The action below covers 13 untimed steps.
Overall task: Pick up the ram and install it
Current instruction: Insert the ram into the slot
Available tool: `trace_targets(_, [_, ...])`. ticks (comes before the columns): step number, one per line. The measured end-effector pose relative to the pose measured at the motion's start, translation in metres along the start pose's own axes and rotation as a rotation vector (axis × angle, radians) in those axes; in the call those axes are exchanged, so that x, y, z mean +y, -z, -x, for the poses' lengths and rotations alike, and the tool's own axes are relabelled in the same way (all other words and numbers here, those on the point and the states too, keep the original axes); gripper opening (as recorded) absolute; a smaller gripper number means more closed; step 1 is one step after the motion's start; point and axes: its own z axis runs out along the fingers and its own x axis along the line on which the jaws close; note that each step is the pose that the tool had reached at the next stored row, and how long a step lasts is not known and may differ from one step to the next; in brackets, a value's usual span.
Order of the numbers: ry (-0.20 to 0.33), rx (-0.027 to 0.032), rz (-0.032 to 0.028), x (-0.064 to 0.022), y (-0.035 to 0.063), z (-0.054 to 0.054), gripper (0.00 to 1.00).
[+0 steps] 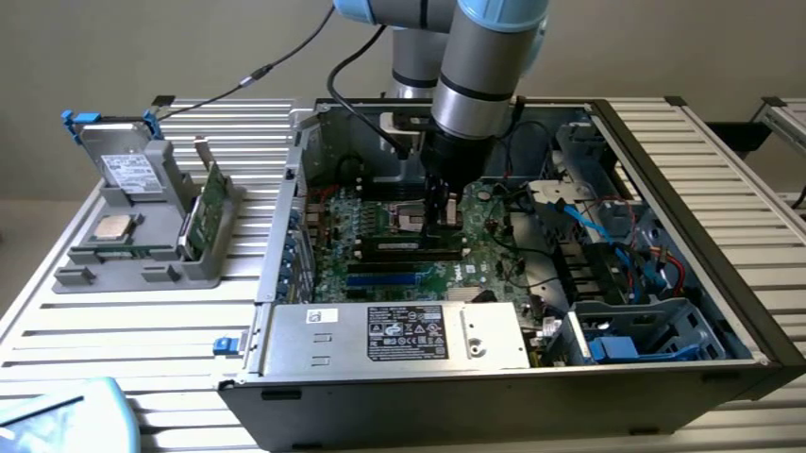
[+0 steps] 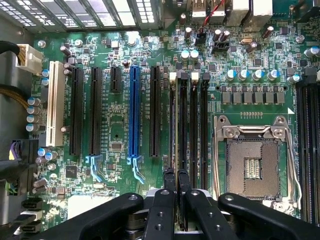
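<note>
Where the silver power-supply box (image 1: 391, 335) lies along the front of the open black computer case (image 1: 504, 413), the green motherboard (image 2: 116, 132) begins just behind it.

Over the board, the black two-fingered gripper (image 2: 176, 182) is clenched on the ram (image 2: 175, 125), a thin dark-green stick seen edge-on. It runs in line with the row of long black memory slots (image 2: 192, 125), beside the empty metal-framed processor socket (image 2: 252, 167). I cannot tell whether it is seated or hangs just above its slot.

Risks:
- A slight skew or sideways offset would bring the stick's edge down on a slot wall.
- If the pinch is off-centre, pressing could tip the stick and seat one end only.

Farther off, the grey parts holder (image 1: 139, 269) stands on the slatted metal table (image 1: 126, 330).
</note>
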Motion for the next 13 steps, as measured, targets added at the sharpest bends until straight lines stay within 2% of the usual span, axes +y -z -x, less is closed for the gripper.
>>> trace_targets(6, [-0.001,0.0024,0.0,0.0006,0.0,0.0,0.13])
trace_targets(13, [-0.008,0.0025,0.0005,0.0007,-0.0001,0.0,0.13])
